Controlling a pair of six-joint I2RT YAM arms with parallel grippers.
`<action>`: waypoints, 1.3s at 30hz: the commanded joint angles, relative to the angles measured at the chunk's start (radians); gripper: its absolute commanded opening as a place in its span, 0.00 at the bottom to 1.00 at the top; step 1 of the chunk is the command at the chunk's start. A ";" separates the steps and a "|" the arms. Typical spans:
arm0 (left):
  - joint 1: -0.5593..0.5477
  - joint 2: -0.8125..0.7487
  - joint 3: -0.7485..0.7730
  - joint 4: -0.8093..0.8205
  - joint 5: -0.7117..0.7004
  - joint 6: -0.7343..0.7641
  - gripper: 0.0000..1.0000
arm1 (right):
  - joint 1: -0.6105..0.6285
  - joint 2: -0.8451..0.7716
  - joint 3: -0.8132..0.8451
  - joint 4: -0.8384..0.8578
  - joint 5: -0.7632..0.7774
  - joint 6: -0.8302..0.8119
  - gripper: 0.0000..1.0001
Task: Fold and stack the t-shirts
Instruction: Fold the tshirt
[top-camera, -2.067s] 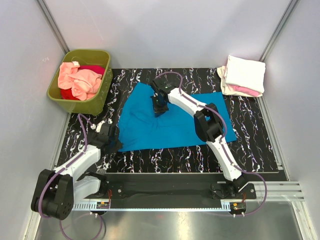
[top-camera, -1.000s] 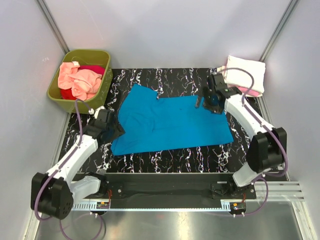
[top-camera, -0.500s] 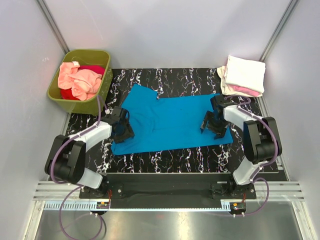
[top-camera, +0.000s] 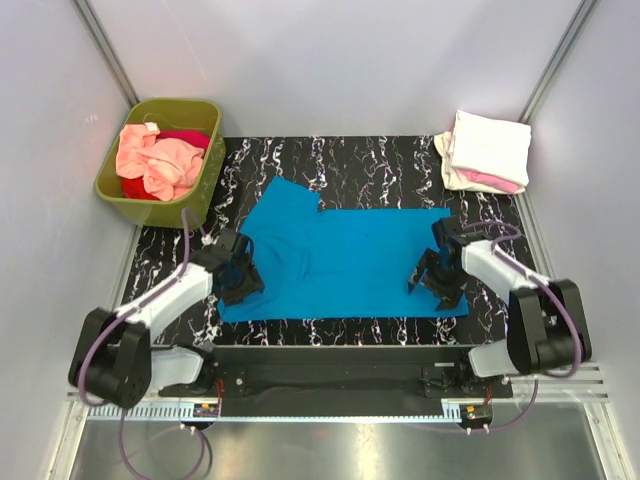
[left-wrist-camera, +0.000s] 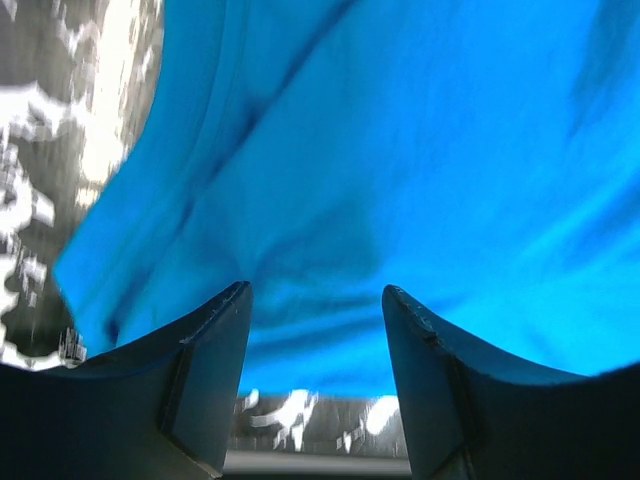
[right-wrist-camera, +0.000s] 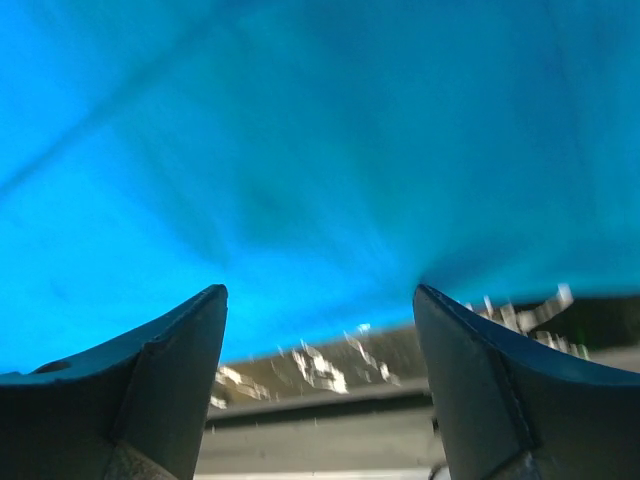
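Note:
A bright blue t-shirt (top-camera: 340, 255) lies spread flat on the black marbled mat (top-camera: 380, 160). My left gripper (top-camera: 240, 280) is low over its near left corner, and my right gripper (top-camera: 432, 278) is low over its near right corner. In the left wrist view the left gripper (left-wrist-camera: 316, 290) stands open, nothing between its fingers, with blue cloth (left-wrist-camera: 400, 150) beyond the tips. In the right wrist view the right gripper (right-wrist-camera: 320, 290) is open wide and empty too, just past the blue hem (right-wrist-camera: 300, 200). Folded cream-white and pink t-shirts (top-camera: 488, 150) are stacked at the back right.
An olive-green tub (top-camera: 160, 208) at the back left holds crumpled salmon-peach and red shirts (top-camera: 155, 160). Grey walls close in the mat on three sides. The arms' base rail (top-camera: 330, 380) runs along the near edge.
Both grippers have come a little nearer, toward the shirt's near corners. The blue shirt has slid nearer and lies flatter. The right jaws narrowed slightly.

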 joint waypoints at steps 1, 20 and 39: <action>-0.016 -0.127 0.010 -0.103 0.025 -0.042 0.60 | 0.004 -0.136 0.018 -0.136 -0.003 0.054 0.84; 0.154 0.632 1.185 -0.035 0.126 0.463 0.73 | 0.213 -0.366 -0.115 0.393 -0.268 0.004 0.91; 0.214 1.269 1.691 -0.061 0.281 0.469 0.68 | 0.251 -0.325 -0.359 0.811 -0.359 0.034 0.92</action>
